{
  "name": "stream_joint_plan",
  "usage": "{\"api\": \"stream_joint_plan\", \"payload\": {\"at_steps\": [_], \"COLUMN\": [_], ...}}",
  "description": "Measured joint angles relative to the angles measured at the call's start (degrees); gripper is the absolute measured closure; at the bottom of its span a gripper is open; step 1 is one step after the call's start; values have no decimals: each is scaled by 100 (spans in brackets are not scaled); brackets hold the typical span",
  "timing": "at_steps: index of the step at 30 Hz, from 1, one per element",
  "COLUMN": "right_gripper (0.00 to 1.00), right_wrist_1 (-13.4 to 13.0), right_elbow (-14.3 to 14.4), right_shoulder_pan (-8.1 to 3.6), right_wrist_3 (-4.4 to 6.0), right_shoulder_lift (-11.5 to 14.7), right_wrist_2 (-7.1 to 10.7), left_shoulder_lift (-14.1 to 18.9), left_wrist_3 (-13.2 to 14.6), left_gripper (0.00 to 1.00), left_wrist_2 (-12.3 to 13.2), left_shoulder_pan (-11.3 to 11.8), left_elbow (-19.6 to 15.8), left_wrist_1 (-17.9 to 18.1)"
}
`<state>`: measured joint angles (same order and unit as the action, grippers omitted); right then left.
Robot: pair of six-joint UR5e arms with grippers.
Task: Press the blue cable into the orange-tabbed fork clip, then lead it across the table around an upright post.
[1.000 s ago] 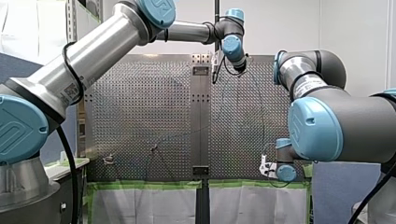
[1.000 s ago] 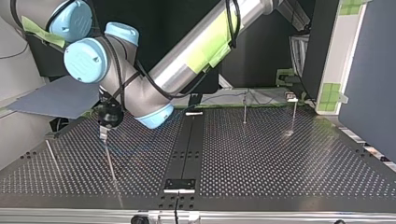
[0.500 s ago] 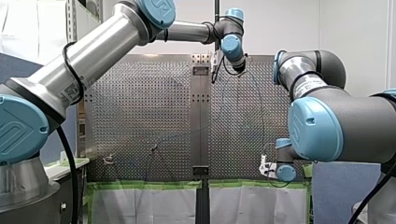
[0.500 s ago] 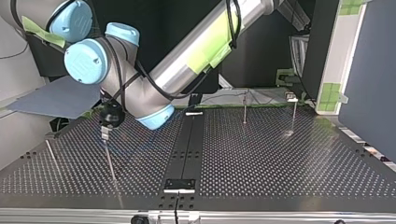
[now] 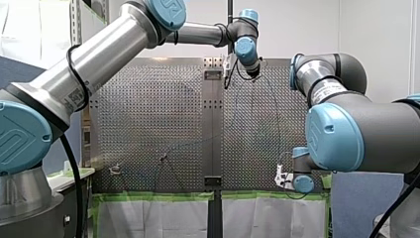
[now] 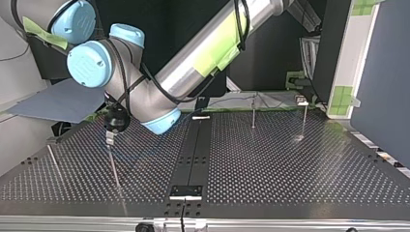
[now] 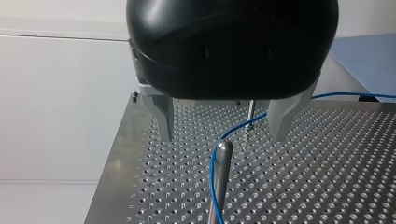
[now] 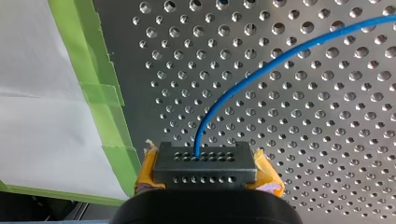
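left wrist: blue cable [image 7: 212,175] touches post [image 7: 223,158] | top: cable faint

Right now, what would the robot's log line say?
left hand: open, above upright post | right hand: shut on grey block holding blue cable | cable path: bends past the post's tip
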<state>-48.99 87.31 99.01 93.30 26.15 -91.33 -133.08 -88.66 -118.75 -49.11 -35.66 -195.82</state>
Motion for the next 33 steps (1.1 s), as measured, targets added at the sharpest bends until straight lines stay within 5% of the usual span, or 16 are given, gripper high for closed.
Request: {"api": "stream_joint_plan", "payload": {"at_steps": [12, 21, 33], "right_gripper": [100, 100, 100], "right_wrist_1": [3, 3, 2], "right_elbow": [-2, -4, -3], "right_shoulder_pan": [0, 0, 0], "right_wrist_3": [-20, -36, -57], "right_shoulder_lift": [1, 1, 1], "right_wrist_2": [-1, 0, 0], "left_shoulder_lift": [118, 614, 1328], "left_wrist_3": [-56, -141, -778], "left_gripper": [0, 0, 0], "left_wrist_2": [-60, 84, 70], "left_shoulder_pan": [-104, -120, -75], "left_elbow": [-158, -664, -1379], "left_wrist_1": [-143, 312, 1025]}}
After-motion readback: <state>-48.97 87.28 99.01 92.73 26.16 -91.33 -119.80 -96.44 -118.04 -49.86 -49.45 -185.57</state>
